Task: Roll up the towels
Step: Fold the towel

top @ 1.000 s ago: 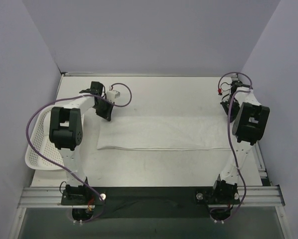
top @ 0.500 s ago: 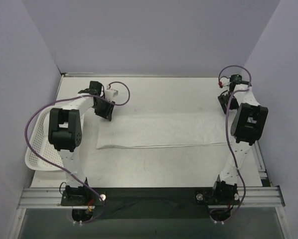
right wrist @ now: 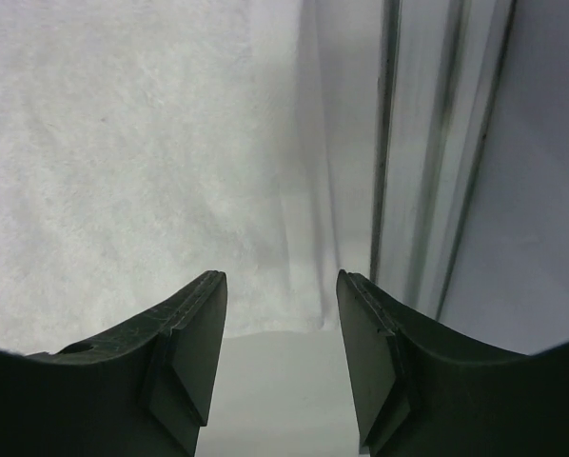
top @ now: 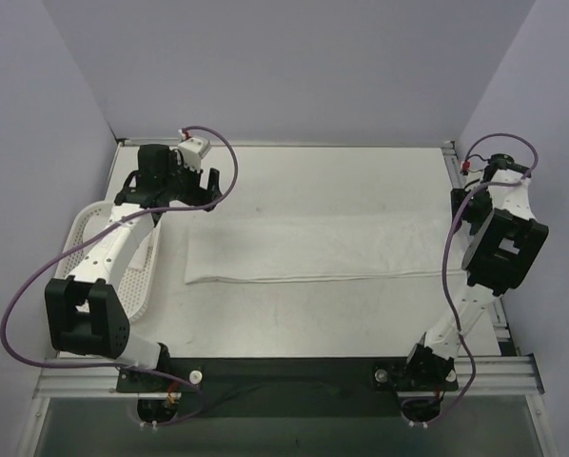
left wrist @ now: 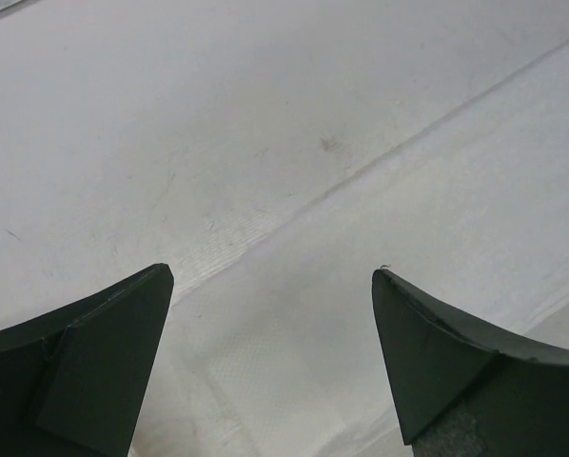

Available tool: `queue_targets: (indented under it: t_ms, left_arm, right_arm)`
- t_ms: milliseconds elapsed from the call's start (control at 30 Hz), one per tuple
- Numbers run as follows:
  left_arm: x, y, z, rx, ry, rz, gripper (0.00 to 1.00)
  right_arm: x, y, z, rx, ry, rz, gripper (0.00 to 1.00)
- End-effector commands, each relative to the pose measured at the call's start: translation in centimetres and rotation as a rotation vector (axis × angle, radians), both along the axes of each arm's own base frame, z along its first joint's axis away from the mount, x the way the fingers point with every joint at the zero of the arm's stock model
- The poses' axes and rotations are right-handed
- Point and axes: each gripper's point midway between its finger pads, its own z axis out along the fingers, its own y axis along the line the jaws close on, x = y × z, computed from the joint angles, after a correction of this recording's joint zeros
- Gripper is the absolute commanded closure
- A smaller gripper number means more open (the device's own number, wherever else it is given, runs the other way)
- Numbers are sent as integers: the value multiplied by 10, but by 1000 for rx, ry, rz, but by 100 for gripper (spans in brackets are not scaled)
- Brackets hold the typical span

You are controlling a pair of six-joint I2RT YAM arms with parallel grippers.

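1. Work item: a long white terry-cloth towel (top: 313, 249) lies flat across the middle of the white tabletop (top: 313, 171). Its long sides run left to right. A second edge line runs just inside the near long side.
2. Left gripper (top: 197, 186): it hovers at the towel's far-left corner. In the left wrist view the two dark fingers (left wrist: 85, 362) stand wide apart with nothing between them. The towel (left wrist: 437, 219) and bare tabletop lie below them.
3. Right gripper (top: 463, 214): it hangs at the towel's right end. In the right wrist view its jaws are partly apart, narrower than the left pair, with nothing gripped. The towel's end (right wrist: 123, 143) lies below and ahead of them. A grey metal rail (right wrist: 427, 143) runs just beside that end.
4. Neither gripper visibly touches the towel.
5. A white perforated plastic basket (top: 80, 249) sits at the table's left edge, apart from the towel and partly under the left arm.
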Motion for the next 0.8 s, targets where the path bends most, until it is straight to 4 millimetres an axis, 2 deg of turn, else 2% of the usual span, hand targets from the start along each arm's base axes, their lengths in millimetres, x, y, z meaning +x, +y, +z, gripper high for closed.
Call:
queue_targets:
  t_ms: [0,33,100,200,400,500,600,633,767]
  left_arm:
    - [5,-11,39,-135,-169,-9,3]
    - [8,-9,46,-143,-177,-3,3]
    - [6,-13,41,-155,-130,-17,3]
    - [8,-12,44,-150,-142,-17,3]
    - [5,-14,45,-151,-140,-35,3]
    - [3,-16,44,-147,-141,-53,3]
    - [1,-17,44,-147,-138,-65,3]
    - [1,-17,43,-148,-135,-66,3]
    - [-1,-19,42,-153,-131,-78,3]
  right_arm:
    - [-24,18,-20,146,100,-55,50]
    - [-24,16,-26,154,111,-61,50]
    - [-24,12,-31,158,119,-70,50]
    - [-26,4,-47,160,154,-83,53]
    - [-27,-2,-64,142,188,-86,53]
    - [-29,-4,-69,138,203,-85,48]
    - [-30,2,-63,166,179,-74,45]
    - [-28,3,-54,166,157,-73,45]
    - [-27,-4,-36,140,116,-60,45]
